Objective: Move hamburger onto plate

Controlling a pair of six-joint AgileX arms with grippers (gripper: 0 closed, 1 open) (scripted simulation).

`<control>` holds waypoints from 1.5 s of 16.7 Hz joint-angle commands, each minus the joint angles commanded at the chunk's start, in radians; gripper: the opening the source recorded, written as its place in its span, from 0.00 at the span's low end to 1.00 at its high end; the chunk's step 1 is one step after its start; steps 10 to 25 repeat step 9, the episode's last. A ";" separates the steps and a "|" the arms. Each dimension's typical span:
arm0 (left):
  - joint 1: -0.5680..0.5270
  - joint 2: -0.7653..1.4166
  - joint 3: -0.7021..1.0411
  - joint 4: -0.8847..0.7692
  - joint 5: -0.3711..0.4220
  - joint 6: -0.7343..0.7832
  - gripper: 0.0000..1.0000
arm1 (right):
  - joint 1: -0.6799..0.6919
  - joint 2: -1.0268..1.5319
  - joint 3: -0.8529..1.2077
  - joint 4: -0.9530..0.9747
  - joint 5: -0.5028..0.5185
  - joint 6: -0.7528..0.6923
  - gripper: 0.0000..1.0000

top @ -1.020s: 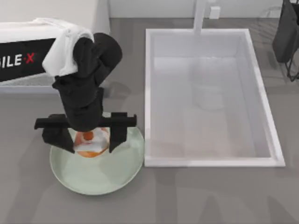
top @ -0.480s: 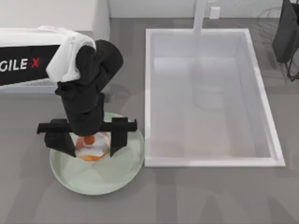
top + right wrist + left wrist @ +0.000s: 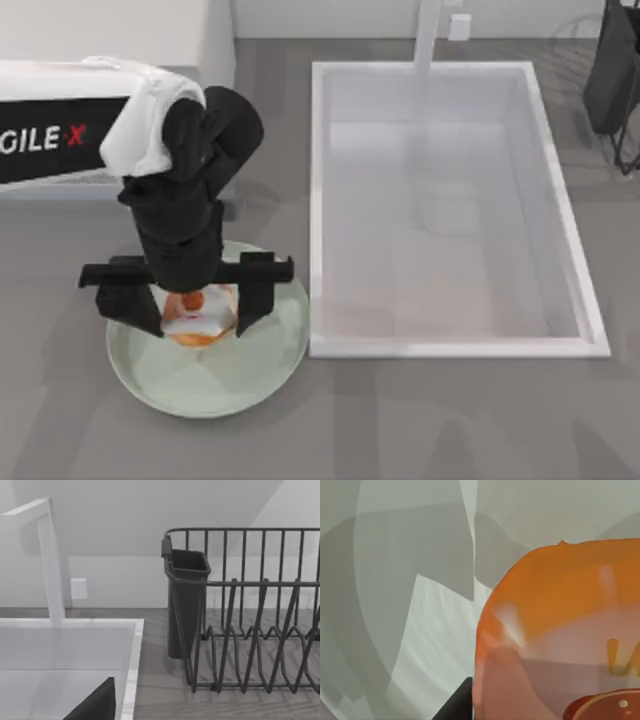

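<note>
Left pincer (image 3: 197, 305) is over the plate (image 3: 250, 375) with its fingers spread wide, one on each side of the hamburger (image 3: 198, 318) and pressed against it, so it has hold of it. Hamburger lies between the fingers, directly under the wrist, on the plate's far half; the left wrist view has the bun (image 3: 560, 630) right up against the camera with pale plate (image 3: 420, 645) under it. I'd judge the placement not yet done and the step in hand is the release: set it down on the plate, open the fingers, then lift straight up, keep the fingers wide, no sideways drift until they're above the bun top, or you'll nudge it toward the rim. To the pincer's right sits the sink (image 3: 440, 340), just beside the plate. Right arm is parked far right by the dish rack (image 3: 250, 610).
</note>
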 joint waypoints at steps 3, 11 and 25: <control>0.000 0.000 0.000 0.000 0.000 0.000 0.98 | 0.000 0.000 0.000 0.000 0.000 0.000 1.00; 0.000 0.000 0.000 0.000 0.000 0.000 1.00 | 0.000 0.000 0.000 0.000 0.000 0.000 1.00; 0.000 0.000 0.000 0.000 0.000 0.000 1.00 | 0.000 0.000 0.000 0.000 0.000 0.000 1.00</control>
